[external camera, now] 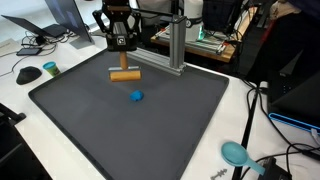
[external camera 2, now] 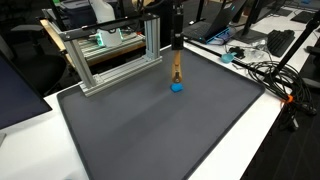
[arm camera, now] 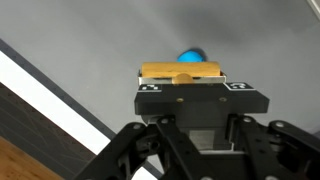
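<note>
Claw point(external camera: 120, 47), width impossible to tell, holds wooden dowel point(external camera: 125, 74) above the mat, long axis across wrist view.

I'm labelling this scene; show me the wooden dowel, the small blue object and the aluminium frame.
wooden dowel point(external camera: 125, 74): an exterior view, middle of its length.
small blue object point(external camera: 136, 96): an exterior view, its centre.
aluminium frame point(external camera: 176, 40): an exterior view, its upright post.

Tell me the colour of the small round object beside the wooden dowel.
Bright blue. The small round object shows best in an exterior view, on the dark mat.
</note>
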Robot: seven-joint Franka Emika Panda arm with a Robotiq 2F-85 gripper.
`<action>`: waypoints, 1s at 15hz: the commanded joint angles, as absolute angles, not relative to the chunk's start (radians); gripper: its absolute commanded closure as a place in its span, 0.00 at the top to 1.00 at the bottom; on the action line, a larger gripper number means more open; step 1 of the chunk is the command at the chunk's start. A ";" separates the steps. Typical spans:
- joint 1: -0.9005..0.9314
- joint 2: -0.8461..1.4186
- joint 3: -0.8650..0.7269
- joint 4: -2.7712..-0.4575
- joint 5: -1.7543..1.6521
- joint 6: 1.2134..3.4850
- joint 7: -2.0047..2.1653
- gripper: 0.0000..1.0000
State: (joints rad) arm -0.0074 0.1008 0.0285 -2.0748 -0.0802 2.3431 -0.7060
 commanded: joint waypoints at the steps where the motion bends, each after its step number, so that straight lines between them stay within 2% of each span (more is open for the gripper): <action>1: -0.008 0.109 0.027 -2.079 -0.109 2.374 -0.700 0.22; 15: -0.020 0.221 0.065 -2.039 -0.070 2.376 -0.883 0.22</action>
